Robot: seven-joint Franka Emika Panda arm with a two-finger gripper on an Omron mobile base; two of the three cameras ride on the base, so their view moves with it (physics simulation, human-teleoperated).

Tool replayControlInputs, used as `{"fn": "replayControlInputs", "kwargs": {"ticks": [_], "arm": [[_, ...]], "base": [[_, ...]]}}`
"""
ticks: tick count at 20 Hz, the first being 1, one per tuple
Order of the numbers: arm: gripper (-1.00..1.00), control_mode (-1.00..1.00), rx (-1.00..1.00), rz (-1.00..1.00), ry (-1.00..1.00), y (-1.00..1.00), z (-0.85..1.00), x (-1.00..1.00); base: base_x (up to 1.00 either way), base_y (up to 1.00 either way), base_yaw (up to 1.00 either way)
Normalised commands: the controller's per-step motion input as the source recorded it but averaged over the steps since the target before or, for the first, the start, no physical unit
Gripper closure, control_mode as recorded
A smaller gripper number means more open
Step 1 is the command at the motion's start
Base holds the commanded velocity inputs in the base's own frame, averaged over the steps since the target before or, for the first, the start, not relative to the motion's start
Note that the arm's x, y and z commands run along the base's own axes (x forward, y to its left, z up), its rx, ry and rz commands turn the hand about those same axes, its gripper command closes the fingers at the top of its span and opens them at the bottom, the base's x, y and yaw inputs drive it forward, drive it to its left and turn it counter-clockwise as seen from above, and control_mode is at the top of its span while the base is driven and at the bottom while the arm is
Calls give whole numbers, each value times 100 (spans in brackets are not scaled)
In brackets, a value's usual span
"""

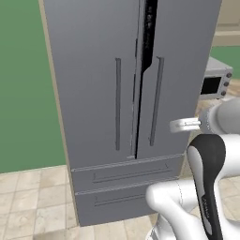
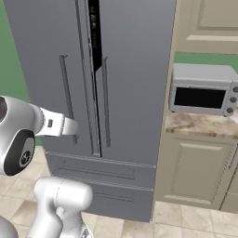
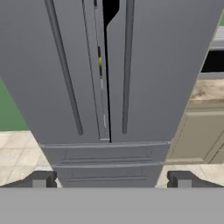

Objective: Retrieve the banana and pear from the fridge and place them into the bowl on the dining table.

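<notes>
Claw (image 3: 111,179) spread wide, fridge (image 3: 109,87) door ajar ahead

The fridge (image 3: 144,78) stands ahead, its left door slightly ajar on a dark gap; a yellow speck in the gap, perhaps fruit; two drawers below; the gripper (image 3: 111,179) fingertips spread wide; tan cabinet (image 3: 197,131) at right.

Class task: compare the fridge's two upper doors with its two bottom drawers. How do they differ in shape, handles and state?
The upper doors are tall, the bottom drawers low and wide. Door handles run vertically; drawer handles run horizontally. The doors stand slightly ajar, showing a dark gap; the drawers sit shut. Both are dark grey.
</notes>
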Motion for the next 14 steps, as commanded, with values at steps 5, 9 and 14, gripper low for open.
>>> {"fn": "replayControlInputs", "kwargs": {"ticks": [5,9,14], "arm": [[-100,100,0,0,0,0,0,0],[-100,100,0,0,0,0,0,0],[-100,-100,0,0,0,0,0,13]], "base": [[-40,6,0],[-18,9,0],[18,3,0]]}}
